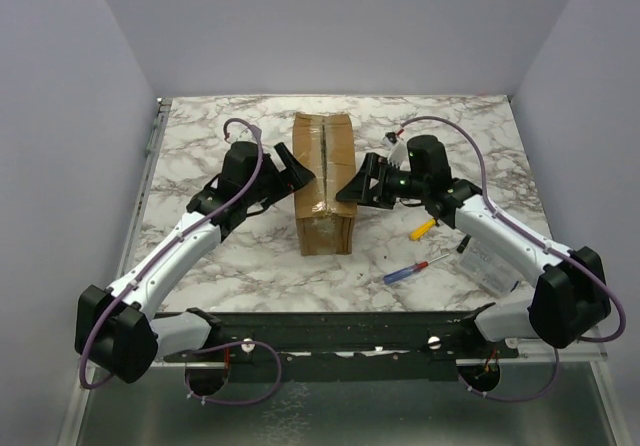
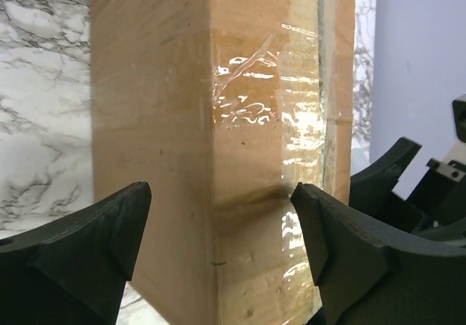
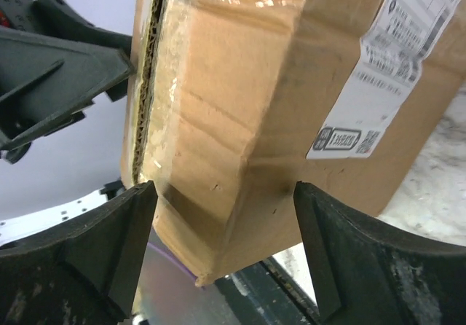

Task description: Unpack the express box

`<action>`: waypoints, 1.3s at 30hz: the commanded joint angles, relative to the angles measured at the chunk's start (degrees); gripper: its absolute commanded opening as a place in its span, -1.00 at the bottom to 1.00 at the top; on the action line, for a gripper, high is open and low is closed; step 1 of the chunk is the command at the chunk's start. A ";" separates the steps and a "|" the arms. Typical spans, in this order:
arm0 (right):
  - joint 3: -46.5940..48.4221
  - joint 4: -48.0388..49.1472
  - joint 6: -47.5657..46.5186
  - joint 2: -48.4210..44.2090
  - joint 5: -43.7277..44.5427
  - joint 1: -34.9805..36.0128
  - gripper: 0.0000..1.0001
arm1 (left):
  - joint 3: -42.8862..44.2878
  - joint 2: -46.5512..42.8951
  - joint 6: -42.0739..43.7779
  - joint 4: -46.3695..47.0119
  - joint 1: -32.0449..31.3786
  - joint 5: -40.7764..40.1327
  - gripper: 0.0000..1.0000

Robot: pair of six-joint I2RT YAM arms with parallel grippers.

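The express box (image 1: 325, 216), a brown carton with glossy tape along its top seam, lies lengthwise on the marble table between both arms. My left gripper (image 1: 300, 169) is open and straddles the box's upper left edge. In the left wrist view the box (image 2: 160, 106) fills the gap, with one fingertip by the side face and the other by the taped top. My right gripper (image 1: 350, 188) is open astride the upper right edge. In the right wrist view the box (image 3: 240, 70) shows its white label (image 3: 386, 70), and the fingertips rest close against the cardboard.
A yellow-handled screwdriver (image 1: 423, 229) and a red and blue screwdriver (image 1: 410, 271) lie on the table (image 1: 200, 146) to the right of the box. A white card (image 1: 488, 263) lies under the right forearm. Grey walls close in on three sides.
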 commanded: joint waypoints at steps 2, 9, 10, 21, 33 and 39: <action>3.65 -5.81 -6.06 -0.51 6.64 0.14 0.77 | 6.74 -1.02 10.78 -9.93 -0.65 -2.42 0.86; 4.94 -5.60 -5.70 0.84 7.67 0.54 0.75 | 15.54 -0.50 15.32 -19.91 -12.43 -23.21 0.96; 4.96 -5.24 -5.47 1.09 7.48 0.85 0.75 | 16.59 0.19 15.39 -20.57 -15.82 -26.53 0.98; 0.35 -2.66 -1.18 0.27 11.26 2.27 0.57 | 24.08 9.32 16.76 -24.66 -25.12 -46.04 0.98; -1.18 -2.76 -0.53 -1.32 13.12 2.45 0.54 | 26.71 15.32 20.26 -28.22 -26.76 -48.47 0.86; -1.89 -2.93 -0.38 -1.70 13.72 2.45 0.54 | 28.20 17.81 20.60 -32.87 -26.76 -51.35 0.70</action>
